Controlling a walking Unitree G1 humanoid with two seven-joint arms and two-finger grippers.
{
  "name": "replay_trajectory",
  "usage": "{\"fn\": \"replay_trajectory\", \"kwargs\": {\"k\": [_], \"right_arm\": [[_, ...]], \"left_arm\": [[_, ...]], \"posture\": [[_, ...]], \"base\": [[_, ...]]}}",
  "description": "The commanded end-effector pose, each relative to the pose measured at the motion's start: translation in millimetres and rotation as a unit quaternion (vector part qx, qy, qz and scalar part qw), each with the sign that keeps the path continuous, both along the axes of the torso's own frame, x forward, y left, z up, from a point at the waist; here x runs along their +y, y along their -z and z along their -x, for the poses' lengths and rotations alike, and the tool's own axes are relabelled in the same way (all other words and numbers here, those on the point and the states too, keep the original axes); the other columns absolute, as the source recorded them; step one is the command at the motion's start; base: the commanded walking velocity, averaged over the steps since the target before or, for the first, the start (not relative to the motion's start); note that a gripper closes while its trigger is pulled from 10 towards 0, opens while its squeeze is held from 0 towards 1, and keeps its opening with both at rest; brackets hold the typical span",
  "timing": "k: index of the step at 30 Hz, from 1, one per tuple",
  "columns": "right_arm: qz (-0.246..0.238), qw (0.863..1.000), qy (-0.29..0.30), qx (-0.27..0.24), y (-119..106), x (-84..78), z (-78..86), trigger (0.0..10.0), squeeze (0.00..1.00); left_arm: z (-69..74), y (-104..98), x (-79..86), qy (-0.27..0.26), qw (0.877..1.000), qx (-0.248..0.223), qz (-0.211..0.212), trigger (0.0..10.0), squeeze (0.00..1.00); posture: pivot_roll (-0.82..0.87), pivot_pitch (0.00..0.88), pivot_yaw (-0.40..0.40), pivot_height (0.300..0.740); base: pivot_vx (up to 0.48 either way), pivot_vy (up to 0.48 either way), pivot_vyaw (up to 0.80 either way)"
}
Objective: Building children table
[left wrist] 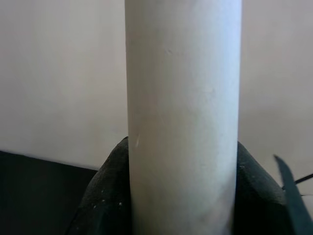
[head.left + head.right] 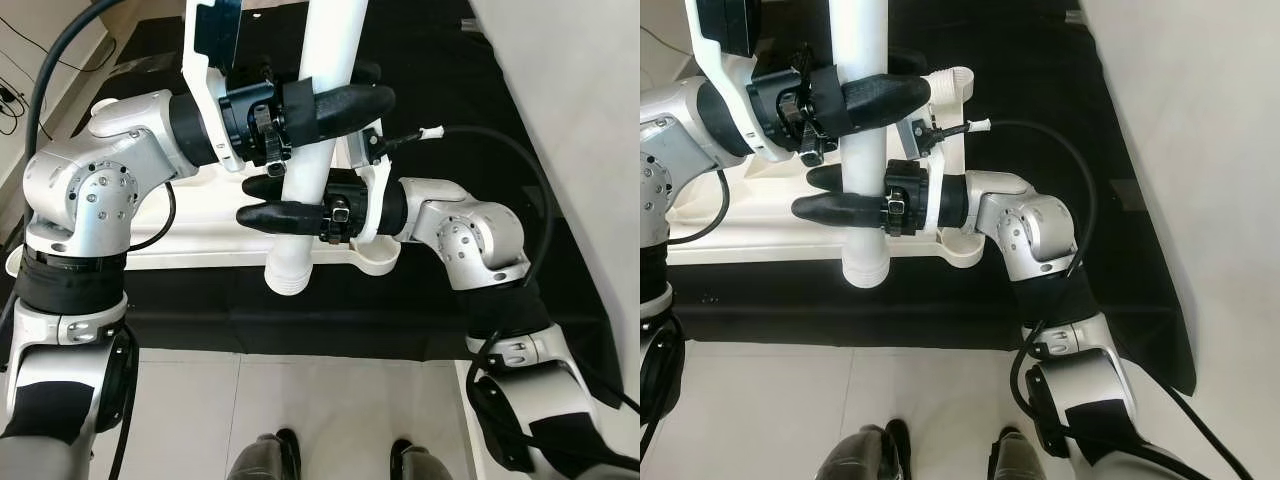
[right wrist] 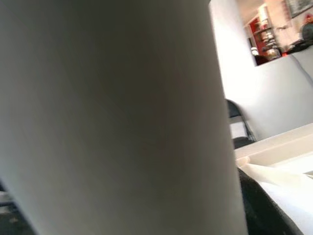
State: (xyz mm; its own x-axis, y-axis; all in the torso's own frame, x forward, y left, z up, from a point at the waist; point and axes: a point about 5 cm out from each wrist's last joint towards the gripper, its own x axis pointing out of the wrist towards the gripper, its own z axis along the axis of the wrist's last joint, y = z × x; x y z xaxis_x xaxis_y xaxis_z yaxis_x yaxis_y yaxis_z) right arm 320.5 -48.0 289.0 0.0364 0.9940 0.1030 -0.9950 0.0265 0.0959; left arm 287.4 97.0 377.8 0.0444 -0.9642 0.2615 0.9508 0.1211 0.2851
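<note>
White table leg [image 2: 318,130]: round tube, near-upright, centre of frame, threaded end down near lower middle. Held w/ both grippers.
Left gripper [image 2: 345,105]: upper centre, black fingers clamped round the leg, one each side.
Right gripper [image 2: 272,200]: just below the left one, fingers pointing frame-left, closed on same leg.
White tabletop [image 2: 200,225]: flat behind the leg, mid-left, on black mat [image 2: 420,300].
Pale tile floor [image 2: 330,410]: bottom of frame; robot's feet [image 2: 340,455] at lower edge.

Bright, even daylight; wrist views blurred
</note>
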Motion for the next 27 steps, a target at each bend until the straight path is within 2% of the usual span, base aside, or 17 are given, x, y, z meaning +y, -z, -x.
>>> {"fn": "replay_trajectory", "kwargs": {"k": [1,6,8,9,12,14,16,18,19,21,22,23,27], "right_arm": [[0.006,0.999,-0.029,-0.023,-12.7,35.4,12.7,0.0,0.00],[0.010,0.999,-0.002,-0.045,-11.7,36.4,11.6,0.0,0.00],[0.024,0.997,0.028,-0.072,-11.2,35.4,7.3,0.0,0.00],[0.028,0.995,0.048,-0.087,-11.4,34.6,3.6,0.0,0.00],[0.030,0.993,0.061,-0.096,-11.6,34.0,1.2,0.0,0.00],[0.037,0.990,0.075,-0.116,-11.2,33.5,-1.3,0.0,0.00],[0.053,0.984,0.088,-0.148,-6.4,33.1,-4.0,0.0,0.00],[0.059,0.982,0.090,-0.157,-4.3,33.0,-4.5,0.0,0.00],[0.068,0.982,0.086,-0.155,-1.1,33.2,-3.6,5.9,0.00],[0.074,0.982,0.082,-0.153,0.9,33.3,-2.8,5.9,0.00],[0.079,0.982,0.081,-0.148,4.2,35.0,-1.8,10.0,0.00],[0.077,0.982,0.087,-0.146,5.5,36.8,-1.6,0.0,0.00],[0.073,0.982,0.092,-0.146,6.3,38.2,-1.7,0.0,0.00]], "left_arm": [[18.0,19.5,-46.0,0.130,0.990,0.003,-0.048,0.0,0.00],[13.0,18.5,-48.0,0.116,0.993,0.000,-0.038,0.0,0.00],[14.8,13.8,-48.6,0.107,0.994,-0.005,-0.024,0.0,0.00],[15.1,9.2,-45.2,0.099,0.995,-0.005,-0.012,0.0,0.00],[15.3,6.1,-42.6,0.093,0.996,-0.004,-0.004,0.0,0.00],[14.7,3.9,-37.2,0.088,0.996,-0.007,-0.002,0.0,0.00],[10.1,3.2,-22.6,0.083,0.996,-0.010,0.000,0.0,0.00],[8.1,3.5,-18.0,0.082,0.997,-0.011,0.001,0.0,0.00],[4.2,1.8,-12.5,0.081,0.997,-0.010,0.001,0.0,0.00],[1.8,0.5,-9.4,0.081,0.997,-0.010,0.002,0.0,0.00],[-4.2,-7.6,-4.8,0.078,0.997,-0.009,0.003,0.0,0.00],[-7.6,-12.9,-3.4,0.076,0.997,-0.009,0.005,0.0,0.00],[-9.7,-15.9,-3.0,0.075,0.997,-0.008,0.007,0.0,0.00]], "posture": [[0.02,0.190,0.079,0.740],[0.02,0.181,0.080,0.740],[0.03,0.175,0.079,0.740],[0.03,0.172,0.077,0.740],[0.03,0.172,0.077,0.740],[0.03,0.168,0.076,0.740],[0.03,0.160,0.077,0.740],[0.03,0.160,0.077,0.740],[0.03,0.160,0.078,0.740],[0.03,0.160,0.078,0.740],[0.03,0.159,0.079,0.740],[0.03,0.160,0.080,0.740],[0.03,0.160,0.080,0.740]], "base": [[0.000,0.000,0.00],[0.000,0.000,0.00],[0.000,0.000,0.00],[0.000,0.000,0.00],[0.000,0.000,0.00],[0.000,0.000,0.00],[0.000,0.000,0.00],[0.000,0.000,0.00],[0.000,0.000,0.00],[0.000,0.000,0.00],[0.000,0.000,0.00],[0.000,0.000,0.00],[0.000,0.000,0.00]]}}
